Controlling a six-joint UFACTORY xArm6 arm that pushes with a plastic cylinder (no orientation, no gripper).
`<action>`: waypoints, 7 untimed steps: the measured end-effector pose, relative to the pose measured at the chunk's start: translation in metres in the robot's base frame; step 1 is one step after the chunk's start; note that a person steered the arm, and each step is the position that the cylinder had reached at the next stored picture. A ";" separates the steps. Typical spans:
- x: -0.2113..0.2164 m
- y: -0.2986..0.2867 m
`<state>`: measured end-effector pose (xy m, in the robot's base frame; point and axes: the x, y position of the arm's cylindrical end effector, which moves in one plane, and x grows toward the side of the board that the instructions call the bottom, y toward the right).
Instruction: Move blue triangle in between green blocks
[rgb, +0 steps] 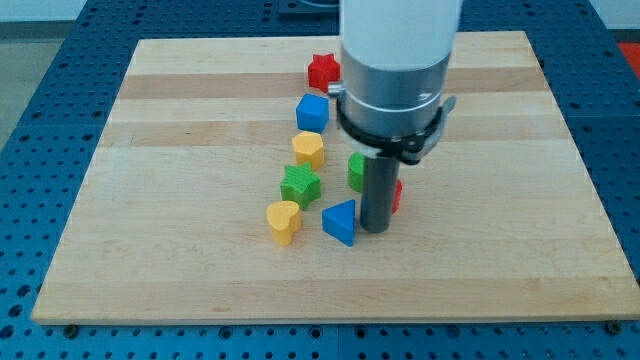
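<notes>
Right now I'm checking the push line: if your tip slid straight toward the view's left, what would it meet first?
The blue triangle: it sits directly at the view's left of my tip, apparently touching or nearly so. Beyond it lies the yellow block.

red star, blue cube, yellow blocks, wooden board

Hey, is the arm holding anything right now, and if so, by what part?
Nothing is held. My tip is a bare rod end that only pushes; it stands just to the view's right of the blue triangle, close beside it.
</notes>
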<state>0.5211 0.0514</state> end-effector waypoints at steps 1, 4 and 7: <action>-0.013 0.026; 0.013 0.061; 0.020 -0.035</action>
<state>0.5413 0.0161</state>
